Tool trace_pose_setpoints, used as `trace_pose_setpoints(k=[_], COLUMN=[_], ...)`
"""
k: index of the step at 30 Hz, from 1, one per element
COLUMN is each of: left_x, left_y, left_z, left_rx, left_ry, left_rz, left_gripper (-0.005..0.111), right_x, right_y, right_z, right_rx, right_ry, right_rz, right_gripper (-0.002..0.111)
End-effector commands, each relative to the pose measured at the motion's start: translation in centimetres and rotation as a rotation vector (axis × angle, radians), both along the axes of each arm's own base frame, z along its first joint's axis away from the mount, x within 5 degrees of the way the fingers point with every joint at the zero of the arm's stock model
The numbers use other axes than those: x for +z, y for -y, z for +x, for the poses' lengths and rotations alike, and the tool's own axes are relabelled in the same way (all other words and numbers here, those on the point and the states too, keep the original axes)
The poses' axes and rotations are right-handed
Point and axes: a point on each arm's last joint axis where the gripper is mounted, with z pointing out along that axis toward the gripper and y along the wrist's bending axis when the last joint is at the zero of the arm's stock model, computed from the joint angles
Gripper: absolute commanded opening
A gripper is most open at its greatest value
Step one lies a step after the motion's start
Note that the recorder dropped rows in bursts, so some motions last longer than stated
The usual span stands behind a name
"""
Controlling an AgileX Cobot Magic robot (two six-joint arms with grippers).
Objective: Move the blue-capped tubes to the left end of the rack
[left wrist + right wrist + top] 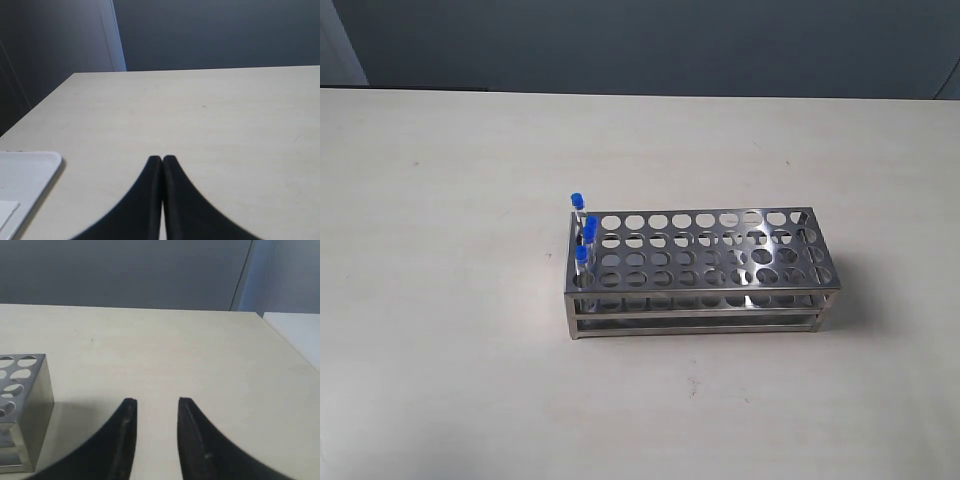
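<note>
The shiny steel rack [695, 312] stands lengthwise near the middle of the table in the exterior view. The blue-capped tubes [583, 255] stand upright in the holes at its left end, their caps [577, 200] above the top plate; the middle caps overlap. The other holes look empty. Neither arm shows in the exterior view. In the left wrist view my left gripper [162, 158] is shut on nothing, low over bare table. In the right wrist view my right gripper [157, 401] is open and empty, with one end of the rack [37, 400] off to its side.
A white tray [20, 185] lies near the left gripper at a table corner. A white surface [300, 330] sits beyond the table edge in the right wrist view. Dark walls stand behind the table.
</note>
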Motion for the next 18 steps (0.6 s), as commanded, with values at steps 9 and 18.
trace_pose_setpoints(k=[9, 18], left_x=[0.00, 0.00], left_y=[-0.01, -0.01], left_z=[-0.03, -0.03], left_rx=[0.003, 0.003], left_ry=[0.007, 0.007], left_rz=[-0.004, -0.004], left_gripper=[0.000, 0.000], right_x=[0.10, 0.10], right_y=[-0.07, -0.07], right_z=[0.00, 0.00], right_rx=[0.008, 0.006], right_ry=[0.018, 0.018], right_rz=[-0.009, -0.002], right_gripper=[0.029, 0.029])
